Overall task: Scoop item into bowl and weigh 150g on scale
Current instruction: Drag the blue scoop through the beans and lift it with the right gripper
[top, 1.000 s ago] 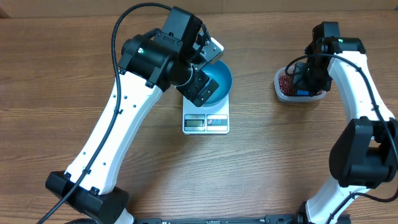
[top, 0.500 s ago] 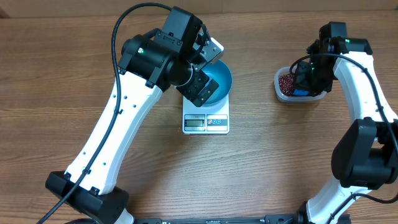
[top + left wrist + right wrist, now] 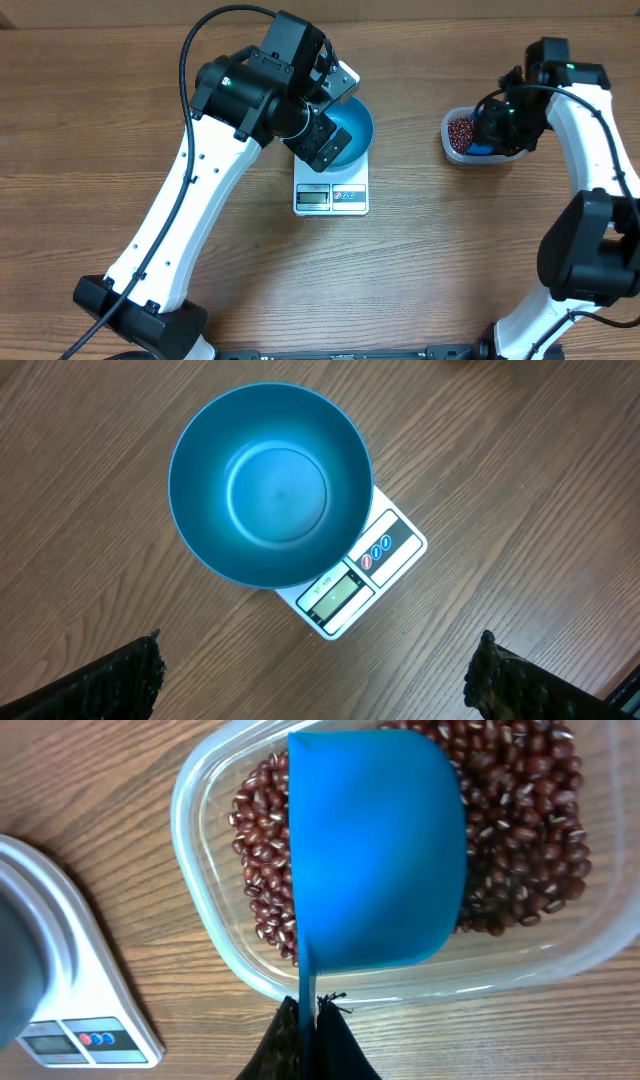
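Note:
The red-brown beans (image 3: 260, 860) lie heaped in a clear plastic tub (image 3: 190, 850) at the table's right (image 3: 460, 130). My right gripper (image 3: 310, 1012) is shut on the thin handle of a blue scoop (image 3: 380, 850), whose cup sits over the middle of the heap and hides the beans beneath; in the overhead view the gripper (image 3: 497, 125) hangs over the tub. The blue bowl (image 3: 270, 480) stands empty on the white scale (image 3: 385, 545), also visible from above as bowl (image 3: 354, 126) and scale (image 3: 331, 197). My left gripper (image 3: 320, 665) hovers wide open above bowl and scale, holding nothing.
The left arm's wrist (image 3: 290, 90) covers the left part of the bowl in the overhead view. Bare wooden table (image 3: 430, 260) lies between the scale and the tub and along the front.
The right wrist has shifted to the right and slightly down over the tub, the scoop moving with it. The left arm, bowl and scale have not moved.

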`<state>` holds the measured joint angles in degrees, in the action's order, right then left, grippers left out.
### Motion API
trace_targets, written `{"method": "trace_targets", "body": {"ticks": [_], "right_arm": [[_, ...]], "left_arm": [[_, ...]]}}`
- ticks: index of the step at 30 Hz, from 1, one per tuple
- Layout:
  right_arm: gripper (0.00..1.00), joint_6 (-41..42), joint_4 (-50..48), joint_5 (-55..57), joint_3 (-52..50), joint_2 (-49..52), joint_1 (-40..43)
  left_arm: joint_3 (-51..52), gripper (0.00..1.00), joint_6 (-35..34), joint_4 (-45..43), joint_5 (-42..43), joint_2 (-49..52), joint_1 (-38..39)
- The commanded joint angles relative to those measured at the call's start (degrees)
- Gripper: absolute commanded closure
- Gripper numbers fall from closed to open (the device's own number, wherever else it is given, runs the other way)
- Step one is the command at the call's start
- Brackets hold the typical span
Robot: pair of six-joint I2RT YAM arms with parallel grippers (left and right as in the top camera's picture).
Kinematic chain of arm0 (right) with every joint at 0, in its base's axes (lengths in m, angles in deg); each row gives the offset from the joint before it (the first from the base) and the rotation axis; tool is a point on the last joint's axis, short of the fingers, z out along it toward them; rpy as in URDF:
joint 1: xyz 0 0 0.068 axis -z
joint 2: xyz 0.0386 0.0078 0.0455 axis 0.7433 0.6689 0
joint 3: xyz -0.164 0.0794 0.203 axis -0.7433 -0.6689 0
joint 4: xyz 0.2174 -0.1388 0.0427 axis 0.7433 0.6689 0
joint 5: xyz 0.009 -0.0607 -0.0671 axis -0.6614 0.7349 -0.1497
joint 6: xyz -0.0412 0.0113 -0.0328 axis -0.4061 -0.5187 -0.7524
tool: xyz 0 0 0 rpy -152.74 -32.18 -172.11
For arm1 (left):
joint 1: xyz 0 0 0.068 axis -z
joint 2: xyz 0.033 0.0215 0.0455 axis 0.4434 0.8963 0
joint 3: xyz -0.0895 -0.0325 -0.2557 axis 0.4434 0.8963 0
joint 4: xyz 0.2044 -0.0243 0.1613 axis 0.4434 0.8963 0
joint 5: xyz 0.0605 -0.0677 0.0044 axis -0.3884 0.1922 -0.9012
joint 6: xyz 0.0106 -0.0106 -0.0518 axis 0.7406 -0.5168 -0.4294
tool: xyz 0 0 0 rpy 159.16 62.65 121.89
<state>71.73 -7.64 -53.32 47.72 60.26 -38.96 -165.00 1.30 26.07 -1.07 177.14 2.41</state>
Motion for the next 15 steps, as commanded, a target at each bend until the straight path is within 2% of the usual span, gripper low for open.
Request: {"method": "trace_targets", "body": {"ticks": [1,5,15], "right_arm": [[0.96,-0.50,0.96,-4.76,0.33,-2.47,2.58],[0.96,-1.97,1.81,-9.92,0.33,-2.45,5.03],[0.96,-2.16,6.05,-11.30,0.15,-0.48,6.19]], "left_arm": [[0.20,0.01,0.85,-0.09,0.87,-0.44,-0.33],[0.20,0.00,0.85,-0.09,0.87,-0.44,-0.33],[0.20,0.01,0.87,-0.04,2.19,-0.44,-0.33]]}}
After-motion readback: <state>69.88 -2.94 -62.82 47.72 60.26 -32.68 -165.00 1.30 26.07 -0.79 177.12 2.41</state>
